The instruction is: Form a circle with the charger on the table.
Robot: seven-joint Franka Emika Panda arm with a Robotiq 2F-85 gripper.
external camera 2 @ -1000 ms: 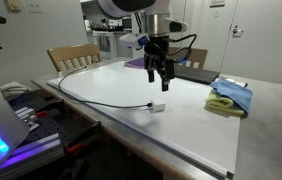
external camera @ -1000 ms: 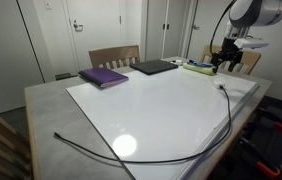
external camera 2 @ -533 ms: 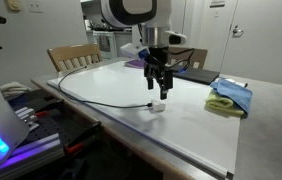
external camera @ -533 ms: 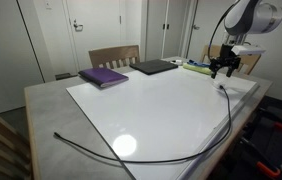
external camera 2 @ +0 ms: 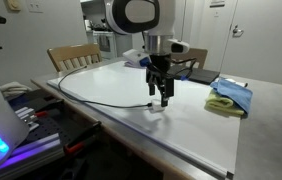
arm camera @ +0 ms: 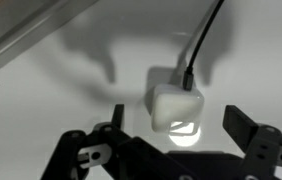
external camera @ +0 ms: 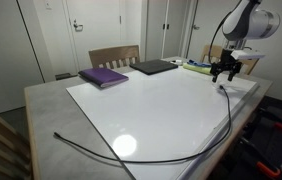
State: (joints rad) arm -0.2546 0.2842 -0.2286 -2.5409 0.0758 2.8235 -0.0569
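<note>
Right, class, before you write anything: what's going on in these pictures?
A robot arm's gripper hangs open just above the charger, with a jaw on either side of its white plug block, holding nothing. The long black cable runs from the plug in a wide open curve across the table; it is no circle yet. A purple book, a laptop and two cloths lie off to the side.

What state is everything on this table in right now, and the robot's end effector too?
end effector: open, above the plug block, holding nothing.
charger: lying loose on the table in a long open curve, no circle yet; cable plugged into its white block.
laptop: closed, lying flat.
purple book: closed, lying flat.
cloths: bunched in a small pile.
</note>
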